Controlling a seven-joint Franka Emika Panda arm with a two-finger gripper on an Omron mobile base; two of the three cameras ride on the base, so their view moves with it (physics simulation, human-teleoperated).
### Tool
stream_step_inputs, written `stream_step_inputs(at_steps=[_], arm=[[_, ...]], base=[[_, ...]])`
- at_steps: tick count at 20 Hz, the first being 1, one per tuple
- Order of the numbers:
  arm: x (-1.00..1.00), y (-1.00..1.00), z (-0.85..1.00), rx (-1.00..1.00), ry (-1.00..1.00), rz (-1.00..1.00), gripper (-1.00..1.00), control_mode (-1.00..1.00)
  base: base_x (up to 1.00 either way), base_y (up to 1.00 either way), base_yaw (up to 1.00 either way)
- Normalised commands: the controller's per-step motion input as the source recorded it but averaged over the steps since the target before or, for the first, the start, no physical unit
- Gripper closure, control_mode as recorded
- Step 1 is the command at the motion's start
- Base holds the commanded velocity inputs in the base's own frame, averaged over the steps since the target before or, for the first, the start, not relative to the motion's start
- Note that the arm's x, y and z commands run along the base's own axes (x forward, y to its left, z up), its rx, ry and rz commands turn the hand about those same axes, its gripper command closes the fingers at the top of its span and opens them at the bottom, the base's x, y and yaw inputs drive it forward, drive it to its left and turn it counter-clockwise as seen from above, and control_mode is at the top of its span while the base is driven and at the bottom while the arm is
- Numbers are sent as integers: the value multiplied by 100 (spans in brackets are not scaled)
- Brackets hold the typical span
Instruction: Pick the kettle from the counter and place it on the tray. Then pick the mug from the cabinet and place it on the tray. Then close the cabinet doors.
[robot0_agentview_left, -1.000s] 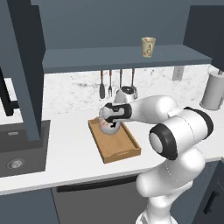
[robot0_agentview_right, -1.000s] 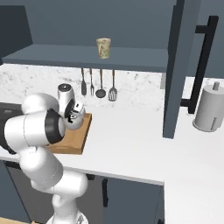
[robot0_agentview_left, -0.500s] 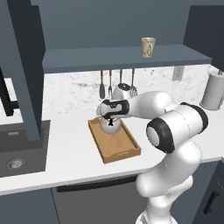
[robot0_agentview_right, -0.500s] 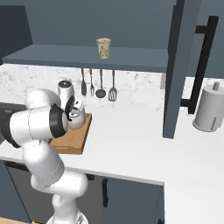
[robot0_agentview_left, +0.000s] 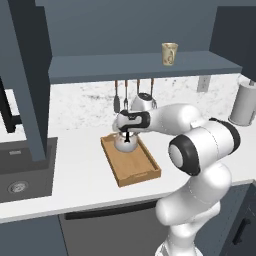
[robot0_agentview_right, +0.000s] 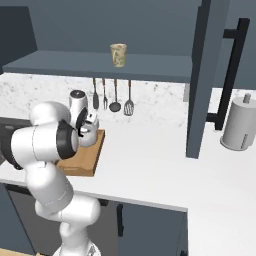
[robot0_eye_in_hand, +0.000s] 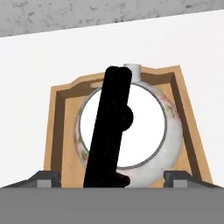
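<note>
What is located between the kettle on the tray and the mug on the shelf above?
In the left base view, between the kettle and the mug lie the hand, hanging utensils and the shelf's front edge.

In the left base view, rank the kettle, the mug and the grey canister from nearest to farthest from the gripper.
1. kettle, directly under the gripper, on the tray.
2. mug, up on the cabinet shelf.
3. grey canister, far right on the counter.
</note>
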Motion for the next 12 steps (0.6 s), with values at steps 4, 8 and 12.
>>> stream_step_inputs(at_steps=[4, 8, 12], arm=[[-35, -7, 21, 0, -13, 4, -100, -100], [-56, -13, 29, 0, -10, 1, -100, -100], [-59, -23, 41, 0, -2, 0, -100, -100]], base=[[0, 0, 0], [0, 0, 0], [0, 0, 0]])
